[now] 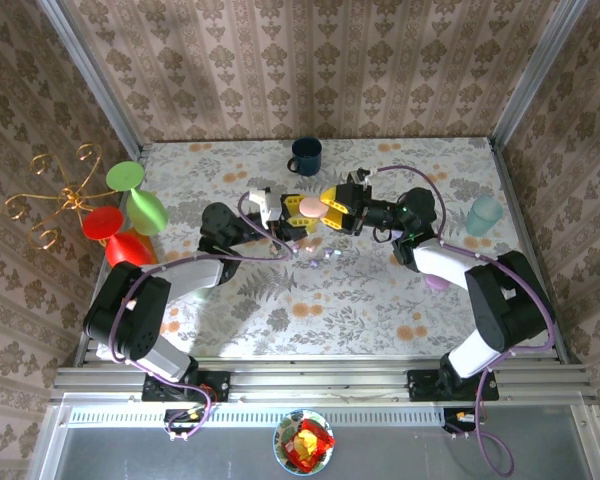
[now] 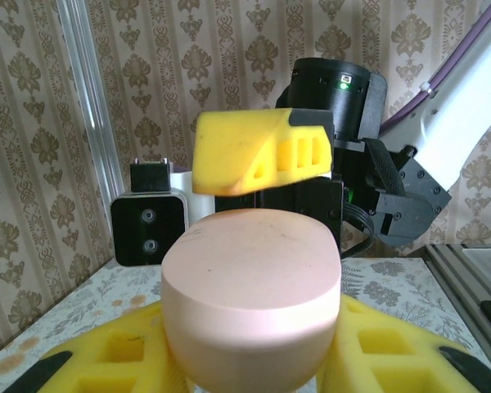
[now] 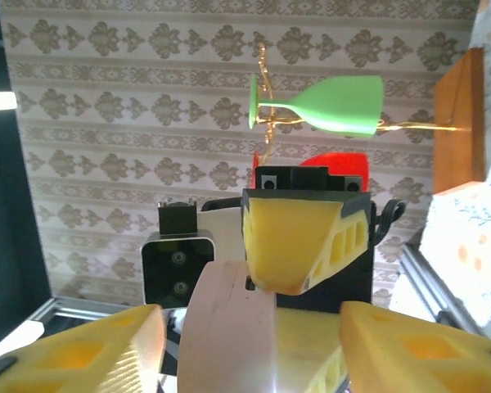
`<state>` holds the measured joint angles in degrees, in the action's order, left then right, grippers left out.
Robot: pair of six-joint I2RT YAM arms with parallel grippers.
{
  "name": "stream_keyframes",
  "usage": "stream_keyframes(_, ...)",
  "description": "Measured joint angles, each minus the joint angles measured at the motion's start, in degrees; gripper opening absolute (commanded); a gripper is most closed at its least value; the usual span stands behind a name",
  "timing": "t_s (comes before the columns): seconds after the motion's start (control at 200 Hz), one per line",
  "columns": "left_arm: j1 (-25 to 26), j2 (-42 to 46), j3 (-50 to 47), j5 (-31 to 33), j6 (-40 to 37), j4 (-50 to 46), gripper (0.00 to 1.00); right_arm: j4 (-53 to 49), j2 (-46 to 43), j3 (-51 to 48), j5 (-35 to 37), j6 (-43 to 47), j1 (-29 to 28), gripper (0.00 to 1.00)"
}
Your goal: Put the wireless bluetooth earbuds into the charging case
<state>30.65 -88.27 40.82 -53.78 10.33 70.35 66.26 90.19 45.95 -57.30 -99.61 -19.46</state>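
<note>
The left gripper (image 2: 250, 364) is clamping the pink charging case (image 2: 252, 278) tightly between its yellow fingers. The right gripper (image 3: 247, 348) is standing wide around that case. Tiny pale earbuds (image 1: 327, 256) are lying on the floral surface (image 1: 380, 300) nearby.

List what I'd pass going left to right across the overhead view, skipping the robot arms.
gold wire stand → green goblet → pink case → lilac case → teal cup
</note>
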Motion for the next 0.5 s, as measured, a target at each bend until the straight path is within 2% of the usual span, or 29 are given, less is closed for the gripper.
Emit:
stream_keyframes(0.095,-0.13,0.50,-1.03,0.00,0.00,-0.02,0.29,-5.84,-2.40,0.26,0.13,4.04,0.90,0.77)
stream_keyframes(0.19,-0.63,1.53,-2.47,0.24,0.00,-0.09,0.30,-16.50,-6.21,1.90,0.92,12.33,2.32,0.83)
stream_keyframes(0.37,-2.01,4.59,-6.01,1.31,-0.02,-0.59,0.30,-42.47,-14.58,9.44,4.92,39.23,3.13,0.91)
stream_keyframes(0.5,-2.45,6.08,-7.65,1.88,-0.28,-1.49,0.31,-56.46,-17.75,14.71,7.98,58.16,2.21,0.95)
